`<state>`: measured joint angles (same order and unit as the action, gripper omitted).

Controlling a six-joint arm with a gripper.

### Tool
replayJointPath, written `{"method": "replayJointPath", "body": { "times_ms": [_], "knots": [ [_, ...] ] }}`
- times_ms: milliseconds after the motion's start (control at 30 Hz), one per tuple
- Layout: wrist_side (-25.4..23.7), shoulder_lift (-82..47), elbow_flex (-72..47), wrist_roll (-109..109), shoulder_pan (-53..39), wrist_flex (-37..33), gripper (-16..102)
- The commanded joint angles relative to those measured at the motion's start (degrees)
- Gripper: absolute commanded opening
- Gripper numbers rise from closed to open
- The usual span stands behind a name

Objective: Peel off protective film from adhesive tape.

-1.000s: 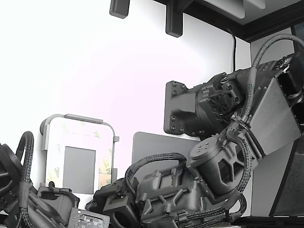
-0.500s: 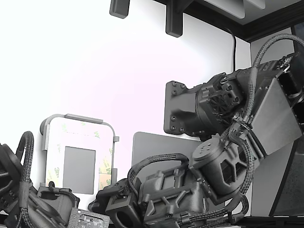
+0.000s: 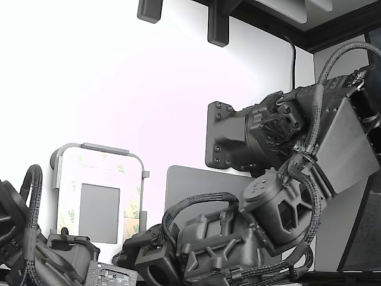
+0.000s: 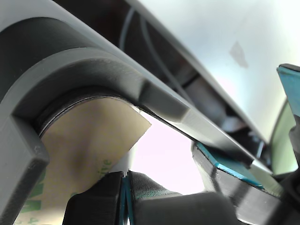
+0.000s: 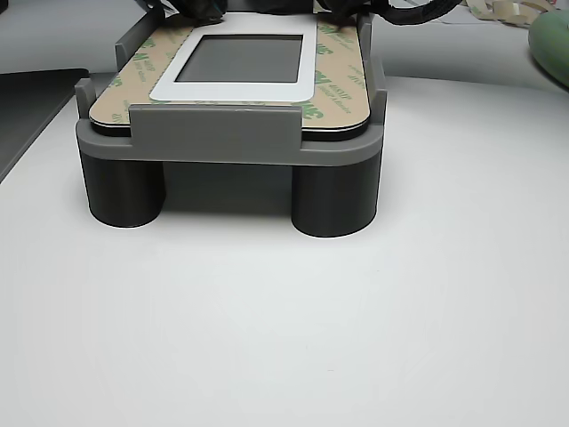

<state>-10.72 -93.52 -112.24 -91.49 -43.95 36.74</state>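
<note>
Fingers [image 4: 125,194], dark and ridged, are closed above flat-lying tan, green-printed protective film [image 4: 89,140] at the wrist frame's lower left, over the grey fixture [image 5: 231,142]. Peeling looks begun; next, a grip on the film's edge.

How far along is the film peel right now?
Barely begun. In the other view the film with green logos covers only part of the tape frame on the grey fixture. The wrist view shows the gripper at the film's edge, jaws closed with no film between them. One strip is already off; the others remain to pull off.
</note>
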Motion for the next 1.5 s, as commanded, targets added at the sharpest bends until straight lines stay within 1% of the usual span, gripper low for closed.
{"method": "replayJointPath", "body": {
  "times_ms": [0, 733, 1467],
  "knots": [
    [0.0, -2.0, 1.0, 0.1, 0.3, -0.2, -11],
    [-0.1, -4.2, -1.8, -1.0, 0.3, -0.6, -11],
    [1.1, -4.7, -4.1, -2.5, 1.9, -2.7, -11]
  ]
}}
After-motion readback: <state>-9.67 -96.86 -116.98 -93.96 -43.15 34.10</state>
